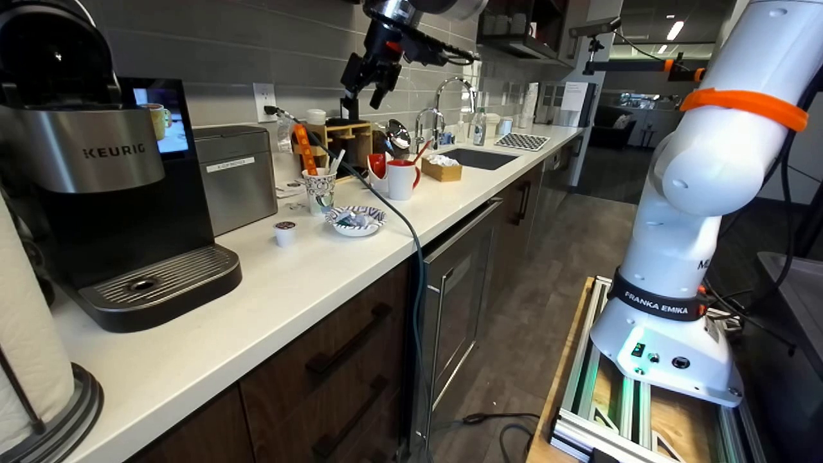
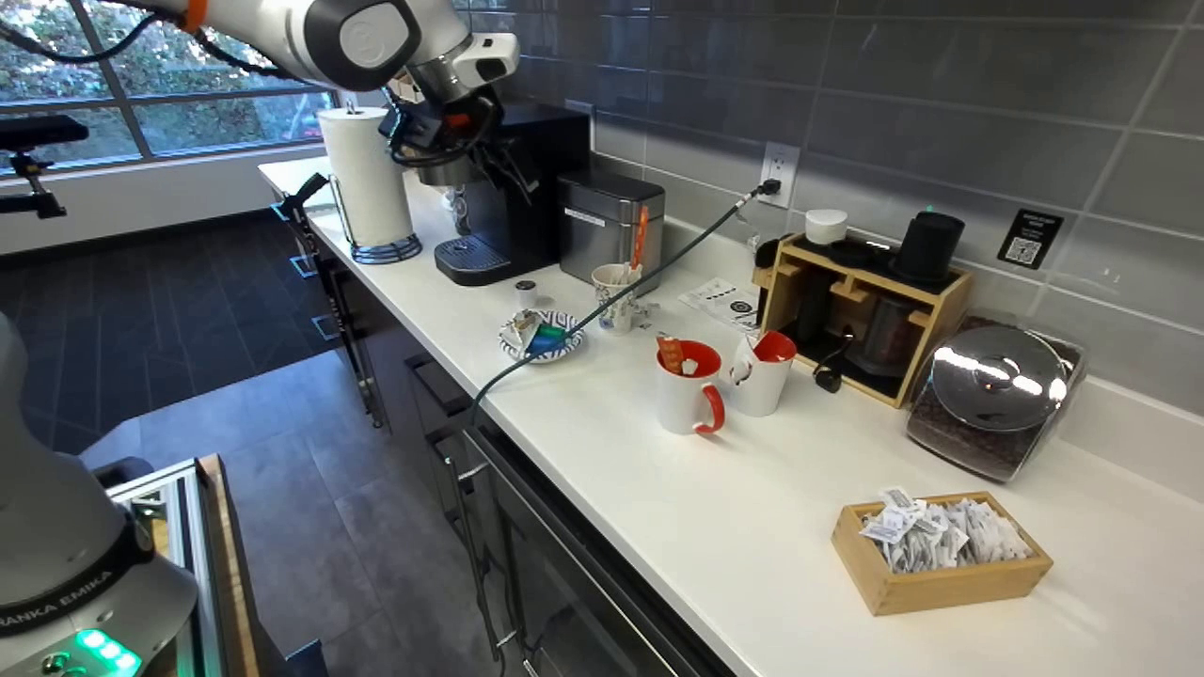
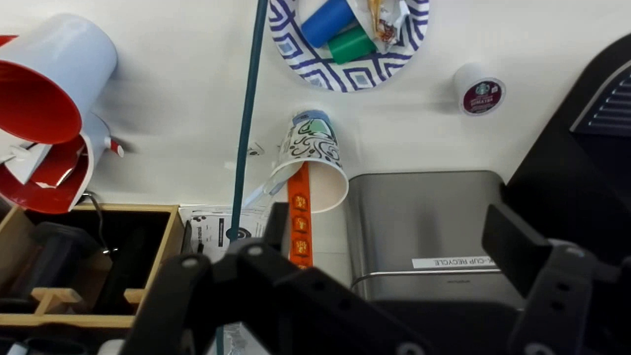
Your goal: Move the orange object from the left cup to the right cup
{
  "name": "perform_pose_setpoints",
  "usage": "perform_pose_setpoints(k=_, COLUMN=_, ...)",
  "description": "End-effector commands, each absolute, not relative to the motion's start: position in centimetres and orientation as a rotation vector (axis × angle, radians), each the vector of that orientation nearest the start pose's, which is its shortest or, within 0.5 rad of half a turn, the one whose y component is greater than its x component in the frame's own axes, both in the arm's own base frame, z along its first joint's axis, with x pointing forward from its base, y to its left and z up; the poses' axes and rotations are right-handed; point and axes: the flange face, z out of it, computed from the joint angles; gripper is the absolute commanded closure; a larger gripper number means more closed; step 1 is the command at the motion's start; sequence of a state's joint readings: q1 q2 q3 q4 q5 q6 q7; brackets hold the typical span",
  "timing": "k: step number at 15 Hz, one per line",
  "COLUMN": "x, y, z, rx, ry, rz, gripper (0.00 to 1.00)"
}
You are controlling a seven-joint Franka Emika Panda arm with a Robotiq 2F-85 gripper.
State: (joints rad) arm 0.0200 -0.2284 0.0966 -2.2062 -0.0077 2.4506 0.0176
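The orange object, a long thin stick with gold prints, stands tilted in a patterned paper cup. Both exterior views show the stick rising above the cup. No clear tumbler shows as its holder. A white mug with red inside stands farther along the counter, beside a similar mug; which is the right cup I cannot tell. My gripper is open and empty. It hangs above the counter, apart from the stick, whose upper end is hidden in the wrist view.
A dark cable crosses close to the paper cup. A patterned plate with wrappers and a coffee pod stand in front. A metal bin, coffee machine, wooden organizer and packet box stand around.
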Motion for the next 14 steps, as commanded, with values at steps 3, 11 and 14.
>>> perform_pose_setpoints(k=3, x=53.5, y=3.8, z=53.5, rx=-2.985, ry=-0.276, rz=-0.605, gripper=0.00)
perform_pose_setpoints(k=11, x=55.0, y=0.4, z=55.7, rx=-2.723, ry=-0.422, rz=-0.756, gripper=0.00)
perform_pose_setpoints(k=14, x=55.6, y=-2.1, z=56.3, rx=-2.576, ry=-0.539, rz=-0.819, gripper=0.00)
